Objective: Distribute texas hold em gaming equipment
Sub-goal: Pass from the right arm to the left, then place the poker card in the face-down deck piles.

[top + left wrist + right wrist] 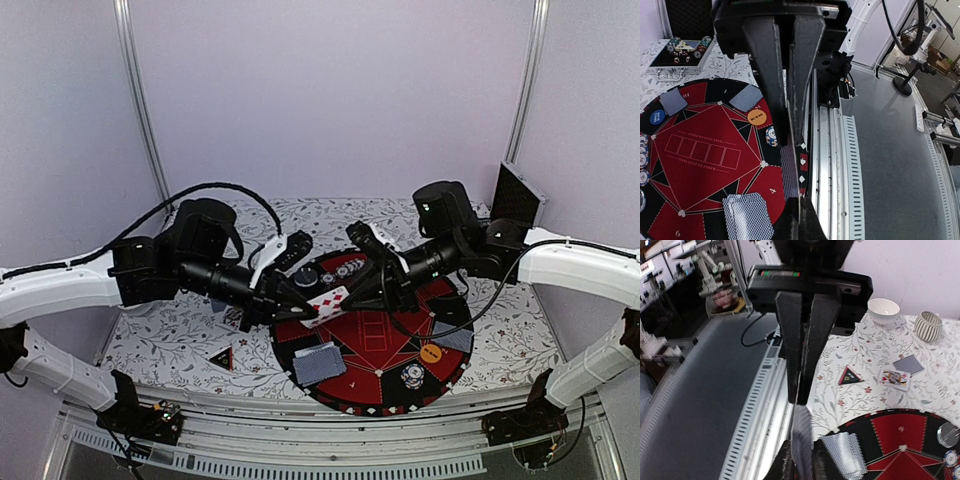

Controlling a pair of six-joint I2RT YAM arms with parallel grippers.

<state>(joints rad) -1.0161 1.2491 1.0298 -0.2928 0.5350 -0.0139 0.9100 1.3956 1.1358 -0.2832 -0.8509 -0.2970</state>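
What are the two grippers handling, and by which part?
One playing card, face up between them: the left gripper pinches one end, the right gripper is opening around the opposite end.

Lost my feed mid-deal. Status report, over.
Left gripper shut on playing card. Right gripper opening around same card, face-up above mat. Nothing blocking seen.
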